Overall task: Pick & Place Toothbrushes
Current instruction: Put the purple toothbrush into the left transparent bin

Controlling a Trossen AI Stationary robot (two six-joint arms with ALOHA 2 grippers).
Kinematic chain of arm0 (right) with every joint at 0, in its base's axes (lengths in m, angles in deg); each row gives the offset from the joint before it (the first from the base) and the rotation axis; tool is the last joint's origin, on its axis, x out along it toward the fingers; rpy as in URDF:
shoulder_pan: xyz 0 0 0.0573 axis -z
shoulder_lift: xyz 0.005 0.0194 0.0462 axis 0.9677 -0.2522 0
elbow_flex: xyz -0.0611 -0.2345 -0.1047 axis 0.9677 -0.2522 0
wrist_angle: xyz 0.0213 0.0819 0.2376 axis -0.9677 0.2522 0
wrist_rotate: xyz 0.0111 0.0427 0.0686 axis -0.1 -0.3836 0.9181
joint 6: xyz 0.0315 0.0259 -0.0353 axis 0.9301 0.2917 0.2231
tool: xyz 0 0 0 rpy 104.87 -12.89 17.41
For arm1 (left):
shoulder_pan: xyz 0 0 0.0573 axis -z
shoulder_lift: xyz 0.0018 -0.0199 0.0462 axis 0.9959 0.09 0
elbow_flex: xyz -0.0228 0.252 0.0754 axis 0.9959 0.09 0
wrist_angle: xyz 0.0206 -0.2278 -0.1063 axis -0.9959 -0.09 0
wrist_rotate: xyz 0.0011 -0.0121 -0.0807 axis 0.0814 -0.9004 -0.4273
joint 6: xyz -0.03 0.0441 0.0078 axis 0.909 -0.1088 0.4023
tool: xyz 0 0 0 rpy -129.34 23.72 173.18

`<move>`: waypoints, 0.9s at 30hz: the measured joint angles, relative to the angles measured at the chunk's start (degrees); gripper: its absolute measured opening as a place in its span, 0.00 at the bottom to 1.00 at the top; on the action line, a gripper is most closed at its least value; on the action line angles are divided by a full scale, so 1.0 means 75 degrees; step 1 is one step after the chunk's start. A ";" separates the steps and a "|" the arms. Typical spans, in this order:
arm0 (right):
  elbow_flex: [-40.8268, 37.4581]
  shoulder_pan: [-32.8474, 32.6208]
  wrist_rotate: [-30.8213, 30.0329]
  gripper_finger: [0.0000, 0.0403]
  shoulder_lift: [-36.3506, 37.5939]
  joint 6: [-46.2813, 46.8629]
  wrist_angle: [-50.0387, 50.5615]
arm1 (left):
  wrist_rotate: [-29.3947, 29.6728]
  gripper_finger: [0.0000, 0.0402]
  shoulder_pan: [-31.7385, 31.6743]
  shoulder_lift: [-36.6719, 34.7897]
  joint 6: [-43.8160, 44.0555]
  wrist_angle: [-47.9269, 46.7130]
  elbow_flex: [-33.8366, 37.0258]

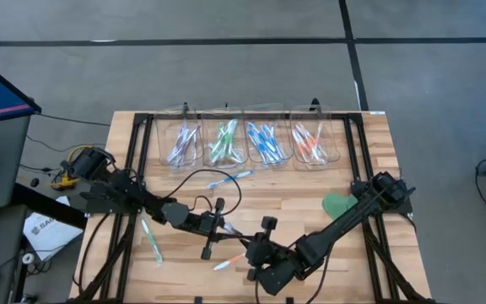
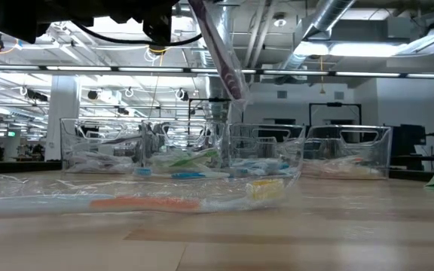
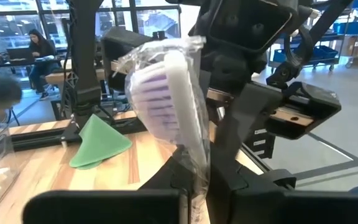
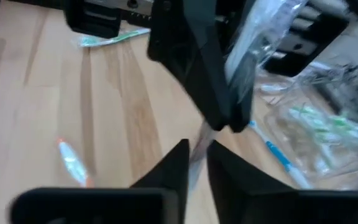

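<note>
A purple-bristled toothbrush [image 3: 166,87] in a clear wrapper hangs above the table's near middle, its head [image 2: 234,81] clear of the wood. My left gripper [image 1: 224,229] is shut on it, coming from the table's left. My right gripper [image 1: 253,250] comes from the right, and its fingers [image 4: 178,167] stand close on either side of the brush's other end. An orange toothbrush [image 2: 149,202], a green one [image 1: 150,238] and a blue one [image 1: 230,178] lie flat on the table. My left gripper pinches the wrapped toothbrush just behind its bristle head [image 3: 194,177] between its two fingers. It points level, from the table's left. The head sticks out past the fingertips, and the brush is lifted clear of the table. My right gripper has the wrapped handle end [image 4: 197,147] in the narrow gap between its two fingers, slanting down from the table's right. The brush runs on from there into my left gripper.
Four clear bins [image 1: 247,139] with sorted toothbrushes stand in a row along the far edge. A green cone [image 1: 337,204] lies right of centre. Black frame rails [image 1: 133,160] run along both sides of the table.
</note>
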 joint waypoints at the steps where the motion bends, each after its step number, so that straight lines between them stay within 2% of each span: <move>1: 0.0001 0.0003 0.0101 0.16 0.0000 0.0068 0.0007 | 0.0002 0.02 0.0000 0.0000 0.0002 -0.0002 0.0000; 8: 0.0001 -0.0003 0.0276 0.46 0.0000 0.0462 0.0192 | 0.0038 0.02 0.0000 -0.0003 0.0002 0.0038 0.0000; 12: 0.0001 0.0040 0.0338 0.57 0.0000 0.0481 0.0149 | 0.0035 0.02 0.0000 -0.0006 0.0005 0.0038 0.0000; 15: 0.0001 0.0070 0.0472 0.61 0.0000 0.0447 0.0298 | 0.0032 0.02 0.0000 -0.0006 0.0054 0.0038 0.0000; 21: 0.0001 0.0054 0.0471 0.62 0.0000 0.0486 0.0926 | 0.0023 0.02 0.0004 -0.0007 0.0201 0.0018 0.0000; 27: 0.0001 -0.0060 0.0439 0.62 0.0000 0.1177 0.1648 | 0.0240 0.02 0.0035 -0.0037 0.0598 -0.0114 0.0000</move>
